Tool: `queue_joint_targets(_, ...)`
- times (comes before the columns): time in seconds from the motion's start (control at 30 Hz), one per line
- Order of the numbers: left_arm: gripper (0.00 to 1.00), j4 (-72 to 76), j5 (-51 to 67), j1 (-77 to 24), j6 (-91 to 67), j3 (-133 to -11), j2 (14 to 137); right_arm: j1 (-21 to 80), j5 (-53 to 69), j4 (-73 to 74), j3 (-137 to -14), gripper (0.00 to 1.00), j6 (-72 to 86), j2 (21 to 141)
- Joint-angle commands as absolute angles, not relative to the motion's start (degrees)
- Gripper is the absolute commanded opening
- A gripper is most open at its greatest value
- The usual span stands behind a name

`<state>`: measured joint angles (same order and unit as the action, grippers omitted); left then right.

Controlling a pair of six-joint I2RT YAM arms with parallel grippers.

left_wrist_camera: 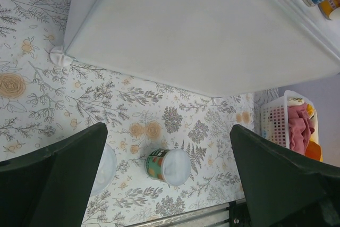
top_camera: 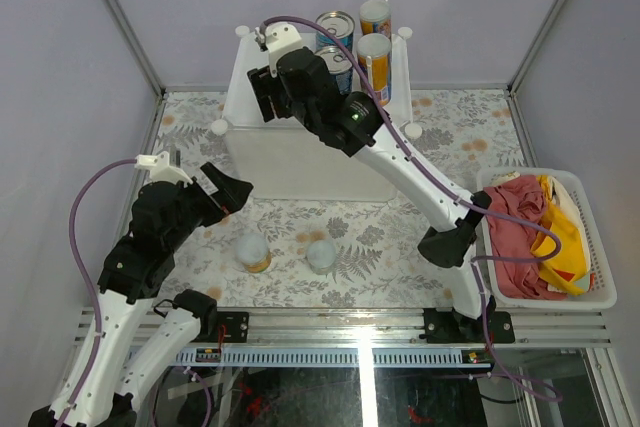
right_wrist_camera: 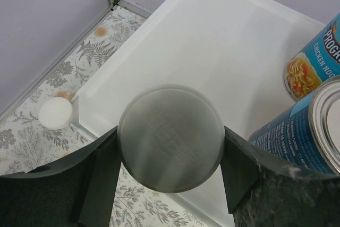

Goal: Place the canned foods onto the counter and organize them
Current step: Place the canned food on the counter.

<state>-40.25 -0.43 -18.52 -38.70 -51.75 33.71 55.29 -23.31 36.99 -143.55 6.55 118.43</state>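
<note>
The white counter point(top_camera: 300, 152) stands at the back of the table. On its top, at the back right, are two blue-labelled cans point(top_camera: 335, 27) point(top_camera: 336, 63) and two tall yellow cans point(top_camera: 375, 17) point(top_camera: 373, 65). My right gripper point(top_camera: 266, 95) hangs over the counter's left front part point(right_wrist_camera: 212, 41), shut on a can with a pale lid point(right_wrist_camera: 170, 107). I cannot tell whether that can touches the top. Two short cans point(top_camera: 252, 252) point(top_camera: 322, 254) stand on the floral table. My left gripper point(top_camera: 226, 192) is open above them, with the green short can point(left_wrist_camera: 169, 166) below its gap point(left_wrist_camera: 169, 128).
A white slatted basket point(top_camera: 598, 299) of red and yellow cloth sits at the right edge. The counter has round white corner knobs point(top_camera: 217, 128) point(right_wrist_camera: 54, 112). Purple walls and metal frame rails enclose the table. The blue cans point(right_wrist_camera: 311, 62) stand close to the right gripper's right finger.
</note>
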Motion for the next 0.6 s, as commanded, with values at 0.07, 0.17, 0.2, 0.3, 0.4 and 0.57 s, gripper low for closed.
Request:
queue_joint_targets(0.07, 1.00, -35.5, -0.5, -18.1, -38.0, -51.5, 33.9, 54.4, -20.7, 32.4, -148.4, 0.00, 7.2, 118.7)
queue_joint_targets(0.17, 1.00, -35.1, -0.3, -18.1, -38.4, -50.9, 33.6, 54.2, -20.3, 33.0, -148.5, 0.01, 7.6, 119.4)
queue_joint_targets(0.2, 1.00, -35.1, -0.2, -18.1, -38.5, -50.7, 33.5, 54.1, -20.2, 33.1, -148.6, 0.01, 7.7, 119.6)
queue_joint_targets(0.3, 1.00, -35.1, -0.3, -18.1, -38.7, -50.4, 33.1, 53.9, -20.2, 33.2, -148.7, 0.02, 7.9, 120.0)
queue_joint_targets(0.4, 1.00, -35.1, -0.3, -18.1, -38.7, -50.1, 32.9, 53.7, -20.0, 33.3, -148.9, 0.04, 8.1, 120.4)
queue_joint_targets(0.57, 1.00, -34.7, 0.0, -18.1, -38.8, -49.9, 33.1, 53.2, -19.7, 33.7, -149.1, 0.10, 8.3, 120.8)
